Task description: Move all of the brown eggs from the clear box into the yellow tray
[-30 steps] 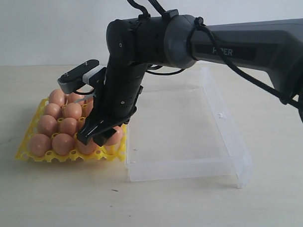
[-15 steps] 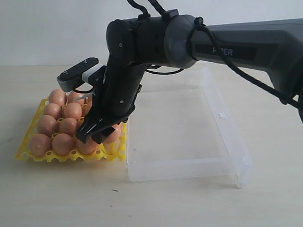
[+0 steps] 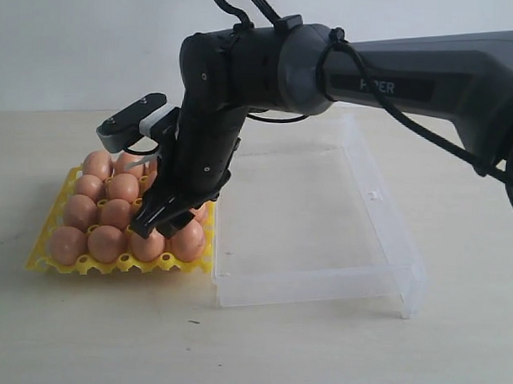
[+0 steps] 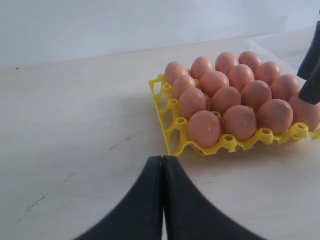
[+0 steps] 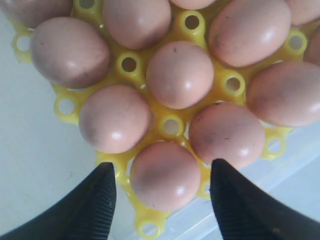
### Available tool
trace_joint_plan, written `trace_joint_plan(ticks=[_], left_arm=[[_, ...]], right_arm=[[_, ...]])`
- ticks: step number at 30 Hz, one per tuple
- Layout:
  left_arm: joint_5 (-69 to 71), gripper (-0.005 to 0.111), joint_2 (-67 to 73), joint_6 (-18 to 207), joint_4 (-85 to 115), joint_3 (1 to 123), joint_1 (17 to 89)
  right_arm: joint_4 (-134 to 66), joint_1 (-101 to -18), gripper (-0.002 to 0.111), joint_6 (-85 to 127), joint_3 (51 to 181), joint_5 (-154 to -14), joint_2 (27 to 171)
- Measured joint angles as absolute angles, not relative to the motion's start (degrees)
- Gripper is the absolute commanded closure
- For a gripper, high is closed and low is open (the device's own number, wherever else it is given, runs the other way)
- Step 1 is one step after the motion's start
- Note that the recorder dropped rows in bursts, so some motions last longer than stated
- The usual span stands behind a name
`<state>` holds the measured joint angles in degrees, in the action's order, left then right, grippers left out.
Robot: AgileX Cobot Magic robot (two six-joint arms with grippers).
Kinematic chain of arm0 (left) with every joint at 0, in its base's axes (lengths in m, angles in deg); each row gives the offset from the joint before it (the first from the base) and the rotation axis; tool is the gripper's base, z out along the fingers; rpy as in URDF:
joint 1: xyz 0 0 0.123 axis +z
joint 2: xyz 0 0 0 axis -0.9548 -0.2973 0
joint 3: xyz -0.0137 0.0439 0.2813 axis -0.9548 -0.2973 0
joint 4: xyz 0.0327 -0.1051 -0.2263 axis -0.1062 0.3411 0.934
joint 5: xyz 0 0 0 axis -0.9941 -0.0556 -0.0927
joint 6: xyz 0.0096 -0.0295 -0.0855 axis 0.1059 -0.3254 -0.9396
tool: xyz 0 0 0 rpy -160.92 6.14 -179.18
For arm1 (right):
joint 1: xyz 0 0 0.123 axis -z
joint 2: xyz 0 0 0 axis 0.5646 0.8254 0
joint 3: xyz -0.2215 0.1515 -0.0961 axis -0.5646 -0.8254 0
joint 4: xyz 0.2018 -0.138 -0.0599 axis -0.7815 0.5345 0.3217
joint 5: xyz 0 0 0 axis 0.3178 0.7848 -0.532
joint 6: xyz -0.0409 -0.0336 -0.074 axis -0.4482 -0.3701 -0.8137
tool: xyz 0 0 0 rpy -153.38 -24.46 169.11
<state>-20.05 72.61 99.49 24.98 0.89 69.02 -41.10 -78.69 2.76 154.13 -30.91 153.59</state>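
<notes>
Brown eggs [image 3: 105, 241] sit in the cells of the yellow tray [image 3: 44, 239]. Tray is just beside the clear box [image 3: 321, 283] on the table [image 3: 276, 353]. Right gripper [image 5: 162, 172] hangs low over the tray corner by the box, jaws apart, straddling a seated corner egg [image 5: 165, 187] with gaps on both sides, so released. Left gripper [image 4: 162, 167] is apart from the tray, fingers pressed together, holding nothing.

Exterior: side-on, mid-distance. Left wrist: low, facing yellow tray [image 4: 172, 135]. Right wrist: close above it. Tray shared.
</notes>
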Motion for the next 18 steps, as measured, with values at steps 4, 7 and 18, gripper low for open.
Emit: trace_joint_plan(ticks=[4, 7, 18], left_arm=[[-20.1, 0.107, 72.6, 99.5, 25.0, 0.9, 69.0], [-20.1, 0.107, 72.6, 99.5, 25.0, 0.9, 69.0], [-20.1, 0.107, 72.6, 99.5, 25.0, 0.9, 69.0]], right_arm=[[-40.9, -78.7, 0.054, 3.4, 154.0, -30.9, 151.8], [-40.8, -78.7, 0.058, 4.7, 150.7, -34.4, 146.8], [-40.0, -75.9, 0.108, 7.8, 107.0, -82.2, 109.7]])
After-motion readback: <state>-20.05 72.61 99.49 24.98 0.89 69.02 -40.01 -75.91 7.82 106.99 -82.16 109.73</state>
